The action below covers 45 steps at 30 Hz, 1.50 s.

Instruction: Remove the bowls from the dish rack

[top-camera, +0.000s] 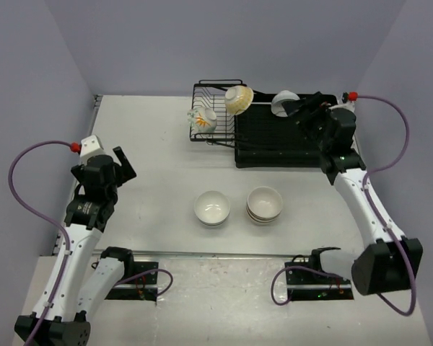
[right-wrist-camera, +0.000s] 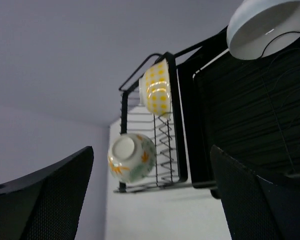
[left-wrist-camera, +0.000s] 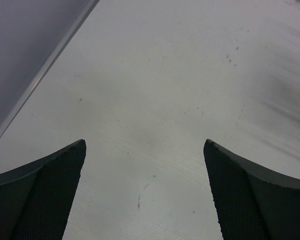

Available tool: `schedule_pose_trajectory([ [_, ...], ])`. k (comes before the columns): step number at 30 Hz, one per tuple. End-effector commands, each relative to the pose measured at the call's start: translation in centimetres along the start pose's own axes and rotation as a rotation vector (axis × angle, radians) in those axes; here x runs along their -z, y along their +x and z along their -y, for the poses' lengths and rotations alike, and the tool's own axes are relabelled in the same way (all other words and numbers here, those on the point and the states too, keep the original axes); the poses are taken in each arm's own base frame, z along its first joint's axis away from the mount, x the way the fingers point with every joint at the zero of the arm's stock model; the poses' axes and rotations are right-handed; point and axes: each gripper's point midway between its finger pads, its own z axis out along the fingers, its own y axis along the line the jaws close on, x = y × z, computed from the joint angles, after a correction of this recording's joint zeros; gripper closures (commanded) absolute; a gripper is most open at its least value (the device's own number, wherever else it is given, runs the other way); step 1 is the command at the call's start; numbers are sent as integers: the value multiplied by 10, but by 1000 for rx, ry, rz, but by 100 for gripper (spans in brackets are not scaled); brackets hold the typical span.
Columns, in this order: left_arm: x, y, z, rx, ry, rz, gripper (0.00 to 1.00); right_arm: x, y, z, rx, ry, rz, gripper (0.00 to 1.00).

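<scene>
Bowls are being held at the dish rack [top-camera: 218, 108] and on the table [top-camera: 155, 137], with both claws being held wide and empty.

Top view: a glossy flower-patterned bowl [top-camera: 203, 120] and a yellow-checked bowl [top-camera: 239, 99] are being propped on edge in the black wire dish rack. A plain white bowl [top-camera: 283, 102] is being leaned at the far rim of the ribbed drainer tray [top-camera: 274, 148], just beside the right claw [top-camera: 299, 107], whose arm is being stretched forward over the tray. Nested white bowls [top-camera: 212, 207] and a tan-banded stack [top-camera: 265, 204] are being carried by the matte table. The left arm is being held folded, its left claw [top-camera: 124, 164] raised.
Left wrist view: mesh-textured pads are being spread wide over faintly scuffed table.
Right wrist view: the pads are being spread wide, and the plain white bowl is being shown beyond them, untouched.
</scene>
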Motion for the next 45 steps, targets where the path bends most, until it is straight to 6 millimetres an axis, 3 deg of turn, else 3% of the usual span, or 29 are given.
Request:
schedule_pose_trajectory([
  [1, -1, -4, 5, 13, 18, 4, 0, -33, -44, -11, -488, -175, 149, 1],
  [3, -1, -4, 6, 14, 27, 8, 0, -60, -47, 14, -580, -127, 181, 2],
  [4, -1, -4, 7, 11, 31, 7, 0, -68, -60, 18, -602, -119, 220, 3],
  [5, -1, -3, 8, 10, 33, 4, 0, -88, -54, 35, -634, -84, 211, 4],
  [7, -3, -2, 9, 3, 35, -4, 0, -103, -65, 45, -671, -82, 254, 10],
  [9, -3, -2, 10, 1, 39, -5, 0, -127, -53, 70, -744, -24, 244, 13],
  [11, -5, 0, 10, -5, 37, -11, 0, -140, -56, 80, -778, -19, 272, 16],
  [12, -5, -1, 10, -5, 35, -12, 0, -152, -48, 93, -784, 1, 268, 18],
  [13, -6, -1, 10, -7, 36, -12, 0, -157, -55, 88, -782, -40, 288, 20],
  [15, -5, -1, 11, -10, 39, -14, 0, -174, -48, 106, -795, -11, 290, 24],
  [16, -5, -2, 11, -8, 41, -10, 0, -179, -56, 102, -791, -36, 303, 26],
  [19, -4, -4, 11, -4, 45, 0, 0, -195, -50, 117, -796, -31, 302, 34],
  [27, -6, -2, 15, -14, 58, -15, 0, -226, -49, 130, -781, -42, 301, 35],
  [30, -6, -3, 15, -13, 58, -11, 0, -235, -53, 131, -785, -73, 315, 43],
  [32, -7, -2, 15, -15, 57, -14, 0, -240, -49, 136, -797, -77, 315, 54],
  [33, -7, -1, 15, -18, 61, -18, 0, -241, -50, 136, -801, -85, 318, 55],
  [40, -8, -1, 18, -25, 73, -24, 0, -229, -50, 140, -816, -115, 360, 76],
  [41, -9, 0, 19, -28, 74, -29, 0, -227, -47, 144, -823, -110, 359, 85],
  [45, -9, 1, 19, -31, 77, -32, 0, -221, -48, 139, -863, -168, 368, 95],
])
